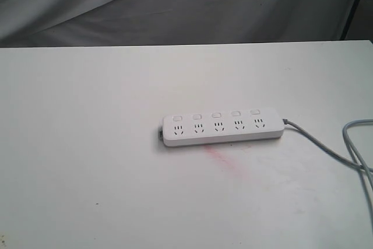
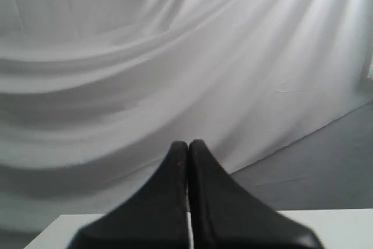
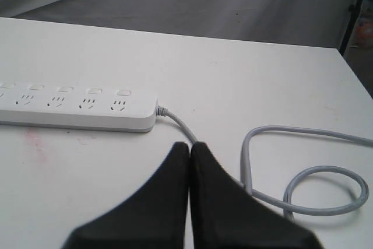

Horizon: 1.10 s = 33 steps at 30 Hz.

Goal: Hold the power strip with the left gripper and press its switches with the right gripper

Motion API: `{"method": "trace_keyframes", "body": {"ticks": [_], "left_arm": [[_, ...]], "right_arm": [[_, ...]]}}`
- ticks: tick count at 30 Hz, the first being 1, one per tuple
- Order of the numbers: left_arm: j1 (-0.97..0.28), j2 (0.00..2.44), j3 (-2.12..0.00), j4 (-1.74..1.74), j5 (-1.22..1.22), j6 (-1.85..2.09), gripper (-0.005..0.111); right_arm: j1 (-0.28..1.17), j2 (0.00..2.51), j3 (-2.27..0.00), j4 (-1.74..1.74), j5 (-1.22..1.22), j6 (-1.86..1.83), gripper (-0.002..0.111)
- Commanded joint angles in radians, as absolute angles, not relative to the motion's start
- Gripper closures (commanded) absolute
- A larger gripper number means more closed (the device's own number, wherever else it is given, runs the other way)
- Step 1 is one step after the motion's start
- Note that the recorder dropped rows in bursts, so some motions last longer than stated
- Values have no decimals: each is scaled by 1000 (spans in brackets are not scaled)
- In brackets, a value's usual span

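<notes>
The smooth, round-ended white power strip [image 1: 222,127] lies parallel to the table's [image 1: 87,144] far edge, its grey cable [image 1: 326,150] toward the right edge. The left gripper [image 2: 187,144] and right gripper [image 3: 189,147] are pinched together, empty.

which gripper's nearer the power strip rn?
Right. The right gripper sits shut by the cable end of the power strip; the left gripper faces the backdrop, strip out of its view.

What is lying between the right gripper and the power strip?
Between the right gripper and the power strip there is only its grey cable on bare table, shown in the right wrist view.
</notes>
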State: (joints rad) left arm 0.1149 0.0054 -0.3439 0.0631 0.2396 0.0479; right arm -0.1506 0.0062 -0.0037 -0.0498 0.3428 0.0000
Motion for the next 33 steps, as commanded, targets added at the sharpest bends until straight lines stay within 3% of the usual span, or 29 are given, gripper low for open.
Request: {"method": "trace_keyframes", "body": {"ticks": [1, 17, 33], "left_arm": [[118, 0, -317, 106, 239, 0, 107], [150, 0, -94, 79, 167, -7, 107], [160, 0, 0, 54, 205, -38, 107]], "right_arm": [[-149, 0, 0, -42, 342, 0, 108], [-149, 0, 0, -42, 342, 0, 108], [-149, 0, 0, -42, 342, 0, 108]]}}
